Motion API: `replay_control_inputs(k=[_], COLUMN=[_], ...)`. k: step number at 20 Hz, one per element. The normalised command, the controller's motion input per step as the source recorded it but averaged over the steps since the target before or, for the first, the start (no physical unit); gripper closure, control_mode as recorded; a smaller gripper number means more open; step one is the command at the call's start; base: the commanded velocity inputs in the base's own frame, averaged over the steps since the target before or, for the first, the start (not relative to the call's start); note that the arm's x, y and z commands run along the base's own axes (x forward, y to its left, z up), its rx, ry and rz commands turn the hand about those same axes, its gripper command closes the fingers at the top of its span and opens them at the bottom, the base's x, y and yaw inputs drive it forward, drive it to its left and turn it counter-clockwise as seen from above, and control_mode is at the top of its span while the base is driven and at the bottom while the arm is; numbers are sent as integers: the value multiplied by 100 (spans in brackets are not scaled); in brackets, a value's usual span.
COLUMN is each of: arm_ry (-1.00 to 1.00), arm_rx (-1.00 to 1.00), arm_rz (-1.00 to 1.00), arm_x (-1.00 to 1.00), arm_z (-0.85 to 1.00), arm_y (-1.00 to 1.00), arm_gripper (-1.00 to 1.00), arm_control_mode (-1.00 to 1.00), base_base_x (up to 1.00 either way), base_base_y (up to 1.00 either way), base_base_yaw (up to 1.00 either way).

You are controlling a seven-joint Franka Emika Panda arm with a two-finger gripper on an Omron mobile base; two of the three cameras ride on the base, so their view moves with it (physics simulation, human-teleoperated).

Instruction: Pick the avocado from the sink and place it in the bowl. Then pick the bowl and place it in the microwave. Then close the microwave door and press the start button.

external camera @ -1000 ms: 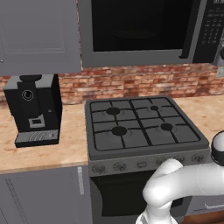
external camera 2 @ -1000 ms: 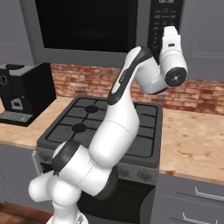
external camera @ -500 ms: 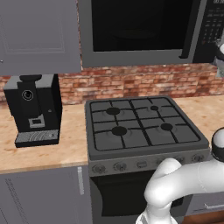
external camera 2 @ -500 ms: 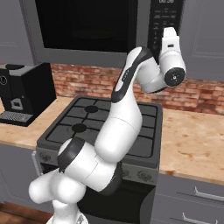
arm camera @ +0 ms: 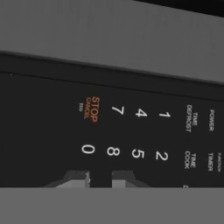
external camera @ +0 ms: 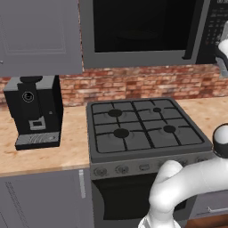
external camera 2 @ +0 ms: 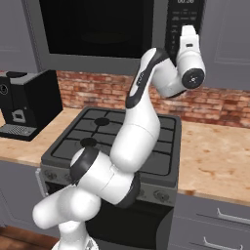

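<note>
The microwave (external camera: 142, 58) hangs above the stove with its door (external camera: 138, 26) shut, black glass dark, bar handle (external camera: 194, 31) at the right. My gripper (external camera 2: 188, 30) is raised to the black button panel (external camera 2: 184, 17), fingers pointing at it. In the hand view the panel (arm camera: 131, 131) is very close, rolled sideways, showing digits and an orange STOP label (arm camera: 94, 109). The gripper (arm camera: 100, 178) is partly open and holds nothing, with its tips just below the 0 and 8 keys. The avocado, bowl and sink are out of view.
A grey gas stove (external camera: 142, 129) stands below the microwave. A black coffee machine (external camera: 33, 109) sits on the wooden counter (external camera: 49, 156) at the left. Grey cabinet doors (external camera: 40, 35) flank the microwave. A brick wall (external camera: 147, 84) runs behind.
The hand has barely shifted at the button panel. Nothing else has moved.
</note>
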Motion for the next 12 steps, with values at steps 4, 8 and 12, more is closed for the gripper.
replay_control_inputs(k=[4,8,12], arm_ry=[0,0,0], arm_rx=[0,1,2], arm_rz=[0,1,0], arm_x=[22,3,0], arm_z=[-3,-8,-10], arm_y=[-22,-19,-9], arm_gripper=[100,100,100], arm_control_mode=[-100,-100,-100], base_base_x=[0,0,0], base_base_y=[0,0,0], base_base_yaw=[0,0,0])
